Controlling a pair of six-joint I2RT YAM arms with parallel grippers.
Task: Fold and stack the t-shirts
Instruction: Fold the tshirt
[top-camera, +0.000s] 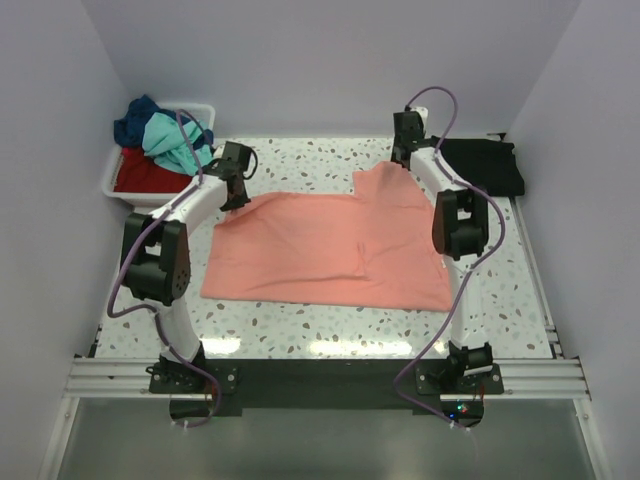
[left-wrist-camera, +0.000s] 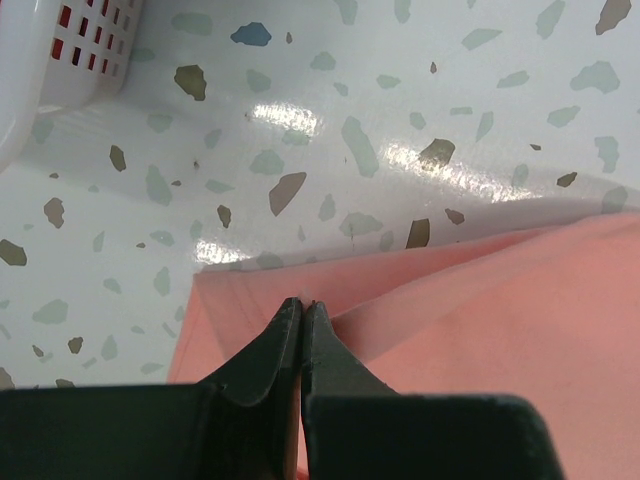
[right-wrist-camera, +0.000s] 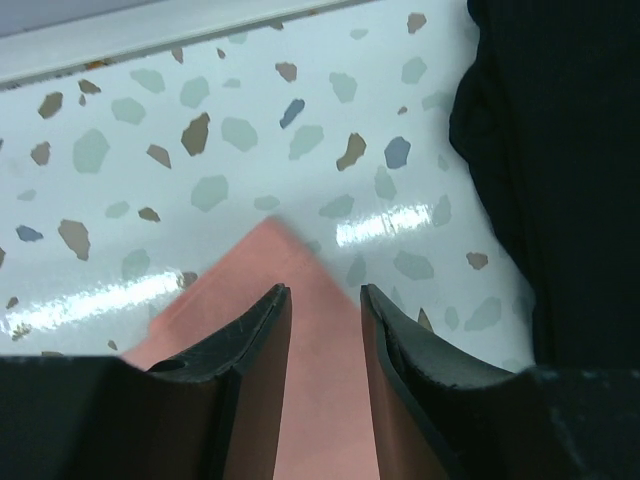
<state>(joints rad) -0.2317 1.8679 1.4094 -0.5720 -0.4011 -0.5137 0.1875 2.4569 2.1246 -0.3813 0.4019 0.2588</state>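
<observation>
The salmon-pink t-shirt (top-camera: 330, 250) lies spread flat across the middle of the table. My left gripper (top-camera: 236, 190) is at the shirt's far left corner, its jaws shut on a raised fold of the pink cloth (left-wrist-camera: 500, 330), as the left wrist view (left-wrist-camera: 301, 303) shows. At the far right corner my right gripper (top-camera: 403, 155) is open, and the pink corner (right-wrist-camera: 325, 380) lies between its fingers (right-wrist-camera: 324, 290) without being pinched. A folded black t-shirt (top-camera: 485, 165) rests at the far right, beside that gripper (right-wrist-camera: 560, 150).
A white plastic bin (top-camera: 110, 180) at the far left holds a navy shirt (top-camera: 135, 118), a teal one (top-camera: 172, 140) and a red one (top-camera: 145, 175). Its slotted wall (left-wrist-camera: 60, 60) stands close to my left gripper. White walls enclose the speckled table (top-camera: 300, 320).
</observation>
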